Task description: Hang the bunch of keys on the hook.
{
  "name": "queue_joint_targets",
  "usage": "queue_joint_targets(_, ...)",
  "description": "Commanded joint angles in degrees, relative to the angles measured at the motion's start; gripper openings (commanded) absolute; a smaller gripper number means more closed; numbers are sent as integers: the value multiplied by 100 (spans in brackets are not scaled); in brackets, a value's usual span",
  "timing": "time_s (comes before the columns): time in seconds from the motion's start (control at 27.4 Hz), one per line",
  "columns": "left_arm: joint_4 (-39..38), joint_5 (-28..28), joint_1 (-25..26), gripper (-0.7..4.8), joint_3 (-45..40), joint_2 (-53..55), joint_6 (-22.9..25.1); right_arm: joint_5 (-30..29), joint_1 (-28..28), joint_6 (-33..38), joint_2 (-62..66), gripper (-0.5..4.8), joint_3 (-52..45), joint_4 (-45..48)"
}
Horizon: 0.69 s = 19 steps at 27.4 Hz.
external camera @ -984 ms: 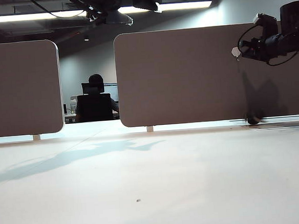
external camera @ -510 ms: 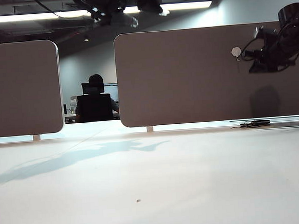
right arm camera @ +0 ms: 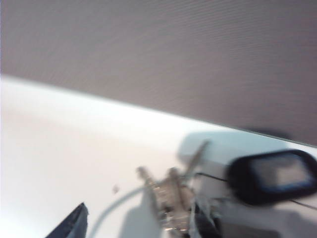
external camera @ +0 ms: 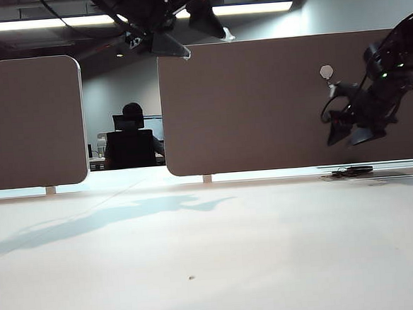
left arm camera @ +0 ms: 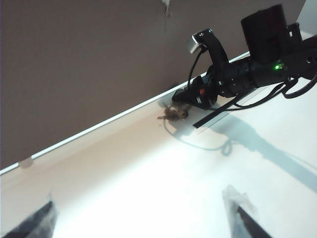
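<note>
Right gripper [external camera: 347,136] has dropped above fallen bunch of keys [external camera: 352,170], fingers indeterminate; left gripper [left arm camera: 143,213] wide, high.

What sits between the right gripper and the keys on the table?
Nothing: in the exterior view only bare brown panel shows between the right gripper and the bunch of keys lying on the table below it.

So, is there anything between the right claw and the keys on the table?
Nothing visible. The bunch of keys lies on the table by the panel, directly below the right claw; the gap between is free.
</note>
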Motion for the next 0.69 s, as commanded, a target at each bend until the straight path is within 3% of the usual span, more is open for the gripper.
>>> queue_joint_targets(0.04,-13,7,-4,479,22,-15,46,114,127,-1491,-35,246,-179,-94)
queue_joint_targets(0.11,-17,4,-4,479,22,-15,52,813,216,-2474,-33,246,-413,-24)
queue_joint_targets(0.26,-61,2,9,479,22,-33,177,1436,223,-2776,-33,247,-579,308)
queue_joint_targets(0.44,-225,-144,66,479,22,-50,179,1419,81,-2780,-33,242,-592,767)
queue_joint_targets(0.69,-219,-144,66,479,22,-48,177,1008,55,-2776,13,241,-592,564)
